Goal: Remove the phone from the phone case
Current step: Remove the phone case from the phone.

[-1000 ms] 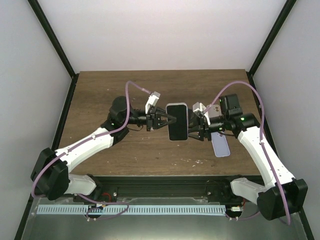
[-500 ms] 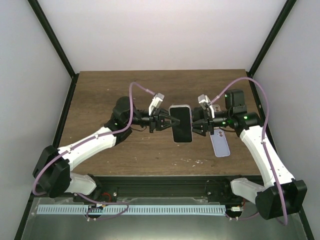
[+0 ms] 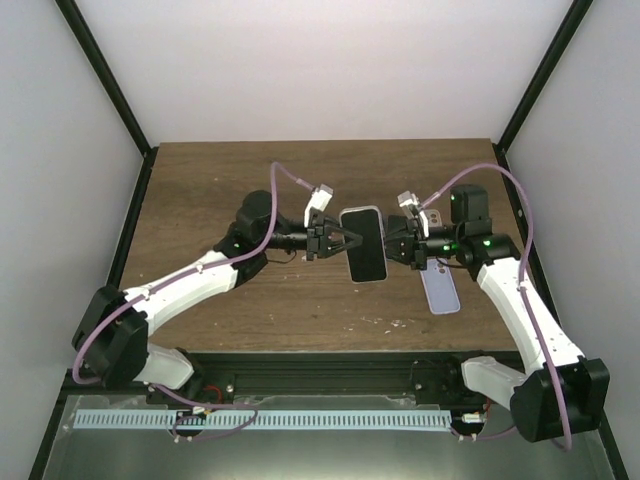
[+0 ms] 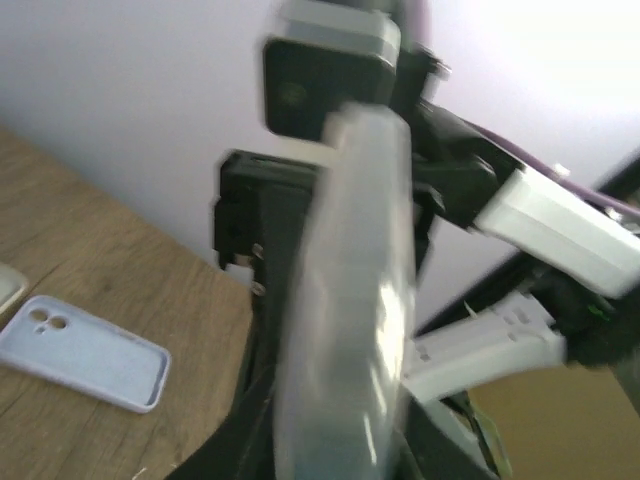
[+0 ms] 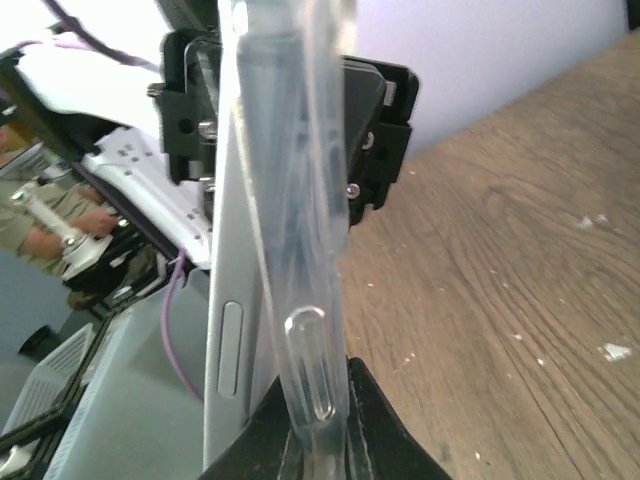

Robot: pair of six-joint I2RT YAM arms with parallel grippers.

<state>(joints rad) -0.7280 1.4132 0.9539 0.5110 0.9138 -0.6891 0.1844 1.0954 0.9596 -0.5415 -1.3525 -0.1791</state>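
Both arms reached inward, left gripper (image 3: 340, 240) pinched tight on the phone (image 3: 364, 243) in its clear case (image 5: 300, 230) and right gripper on only the case's opposite edge.

On my feed, a dark wooden table (image 3: 200, 190) fills the middle. Plain white walls (image 3: 320, 60) close it in at 9, 12 and 3 o'clock, with black frame posts (image 3: 105, 75) at the far corners. A black metal rail (image 3: 320, 375) runs along 6 o'clock, and the light is soft and even.

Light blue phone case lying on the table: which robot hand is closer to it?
Right. The right gripper grips only the clear case's edge on the side toward the light blue phone case; the left gripper grips the phone's opposite side, farther away.
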